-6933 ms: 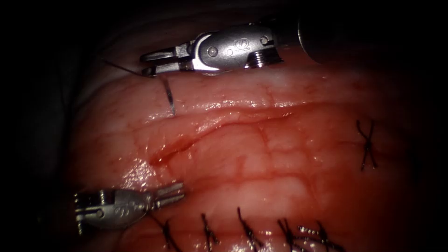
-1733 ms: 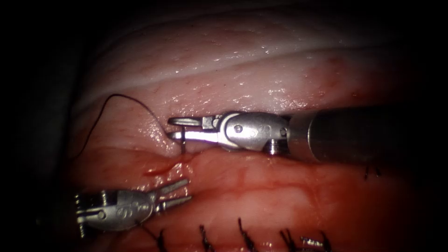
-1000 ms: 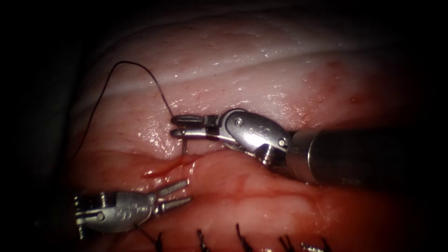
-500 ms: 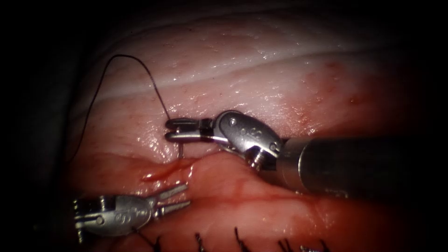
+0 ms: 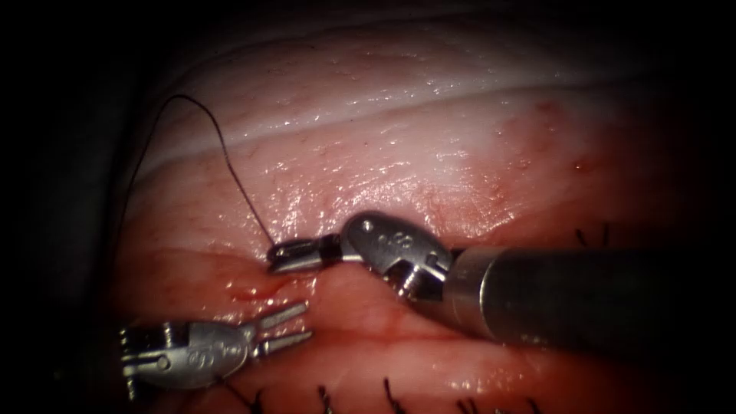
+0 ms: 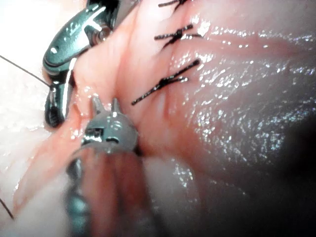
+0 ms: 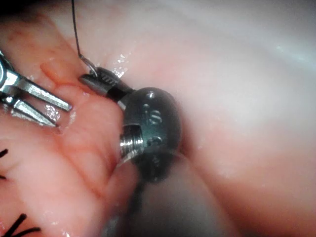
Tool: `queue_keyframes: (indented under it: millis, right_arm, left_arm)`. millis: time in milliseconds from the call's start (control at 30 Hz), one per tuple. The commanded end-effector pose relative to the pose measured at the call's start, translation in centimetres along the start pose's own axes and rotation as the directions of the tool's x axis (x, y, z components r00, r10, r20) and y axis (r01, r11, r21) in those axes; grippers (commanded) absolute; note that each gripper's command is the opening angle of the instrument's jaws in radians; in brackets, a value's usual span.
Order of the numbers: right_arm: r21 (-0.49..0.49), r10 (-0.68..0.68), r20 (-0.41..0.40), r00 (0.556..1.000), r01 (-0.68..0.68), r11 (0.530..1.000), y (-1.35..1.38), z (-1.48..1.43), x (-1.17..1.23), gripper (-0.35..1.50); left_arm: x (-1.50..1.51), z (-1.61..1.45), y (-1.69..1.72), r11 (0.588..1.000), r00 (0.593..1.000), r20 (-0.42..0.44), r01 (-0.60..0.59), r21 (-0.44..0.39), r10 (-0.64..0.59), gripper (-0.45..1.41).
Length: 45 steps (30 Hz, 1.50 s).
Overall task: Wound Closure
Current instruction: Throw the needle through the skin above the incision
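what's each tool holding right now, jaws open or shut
Left tool: jaws open, holding nothing, just below the cut.
Right tool: jaws shut on the needle at its thread end, by the cut.

earlier stitches [image 5: 387, 392] | dark knots in a row | tissue's lower edge

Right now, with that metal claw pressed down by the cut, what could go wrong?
1. The right tool holds the needle near its thread end, with most of the curve buried in the tissue. A hard twist might tear the edge of the cut.
2. The thread loops loosely and could snag.
3. The left tool, open and empty, sits close below the cut; the two could bump.
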Motion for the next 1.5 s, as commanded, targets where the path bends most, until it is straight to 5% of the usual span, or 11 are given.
queue_keyframes:
  millis: [33, 200, 333, 367, 433, 600, 867, 1100, 1500]
  right_arm:
    - [-0.001, 0.004, -0.003, 1.000, -0.004, 1.000, 0.04, 0.08, 0.01, -0.35]
    - [-0.101, -0.118, -0.076, 0.990, 0.110, 0.989, 0.13, 0.02, 0.21, -0.35]
    - [-0.282, -0.371, -0.100, 0.923, 0.332, 0.900, 0.25, -0.18, 0.74, -0.35]
    - [-0.282, -0.371, -0.100, 0.923, 0.332, 0.900, 0.25, -0.18, 0.74, -0.35]
    - [-0.334, -0.428, -0.144, 0.892, 0.363, 0.870, 0.31, -0.34, 1.14, -0.35]
    - [-0.353, -0.435, -0.161, 0.886, 0.360, 0.863, 0.36, -0.46, 1.47, -0.35]
    - [-0.324, -0.330, -0.223, 0.917, 0.250, 0.913, 0.44, -0.50, 1.64, -0.35]
    - [-0.277, -0.097, -0.273, 0.957, 0.018, 0.961, 0.52, -0.47, 1.67, -0.35]
    - [-0.172, 0.186, -0.328, 0.926, -0.253, 0.952, 0.56, -0.40, 1.67, -0.35]
  left_arm:
    - [-0.02, 0.08, 0.02, 1.000, 1.000, -0.001, 0.000, -0.001, 0.000, 0.00]
    - [-0.02, 0.09, 0.04, 1.000, 1.000, 0.007, -0.002, -0.004, 0.002, 0.00]
    - [-0.04, 0.15, 0.07, 1.000, 1.000, 0.011, -0.006, -0.012, 0.006, 0.00]
    - [-0.04, 0.15, 0.07, 1.000, 1.000, 0.011, -0.006, -0.012, 0.006, 0.00]
    - [-0.08, 0.16, 0.11, 1.000, 1.000, 0.021, -0.011, -0.020, 0.012, 0.00]
    - [-0.13, 0.15, 0.16, 0.999, 0.999, 0.033, -0.019, -0.029, 0.020, 0.02]
    - [-0.23, 0.20, 0.23, 0.998, 0.998, 0.056, -0.040, -0.042, 0.042, 0.04]
    - [-0.40, 0.34, 0.29, 0.998, 0.994, 0.099, -0.035, -0.059, 0.041, 0.10]
    - [-0.41, 0.33, 0.28, 0.998, 0.994, 0.099, -0.036, -0.060, 0.042, 0.10]
